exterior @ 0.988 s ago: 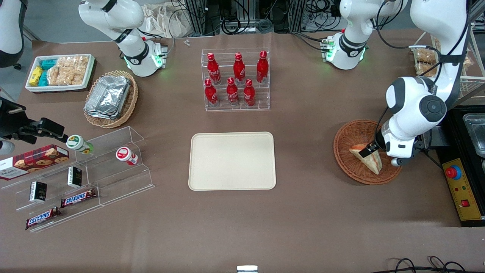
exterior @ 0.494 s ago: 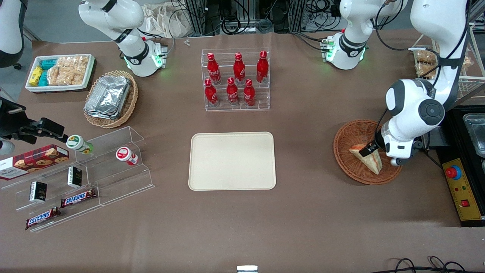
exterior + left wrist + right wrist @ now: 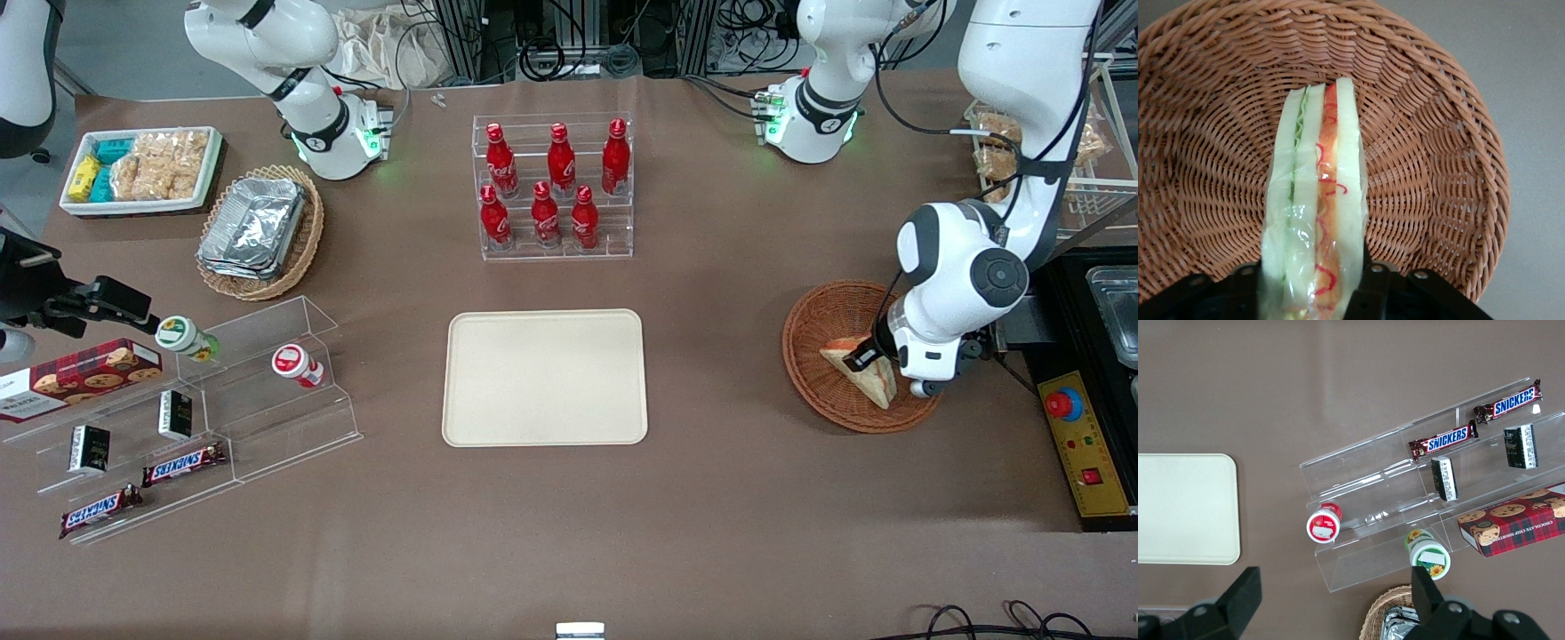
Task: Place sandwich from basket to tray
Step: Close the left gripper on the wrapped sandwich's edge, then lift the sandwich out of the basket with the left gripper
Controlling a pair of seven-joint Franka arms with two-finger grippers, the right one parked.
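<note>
Sandwich wedge, white bread with red-green filling [image 3: 861, 373], clamped in gripper [image 3: 867, 357] over reddish-brown wicker basket [image 3: 822, 324], frame right.

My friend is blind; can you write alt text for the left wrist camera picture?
A wrapped triangular white-bread sandwich, green and red-orange filling showing, stands on edge between the black gripper fingers, which are shut on it, over a round reddish-brown wicker basket.

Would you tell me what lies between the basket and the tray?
Only bare brown tablecloth, per the front view, between basket and tray; the gripper holds the sandwich.
</note>
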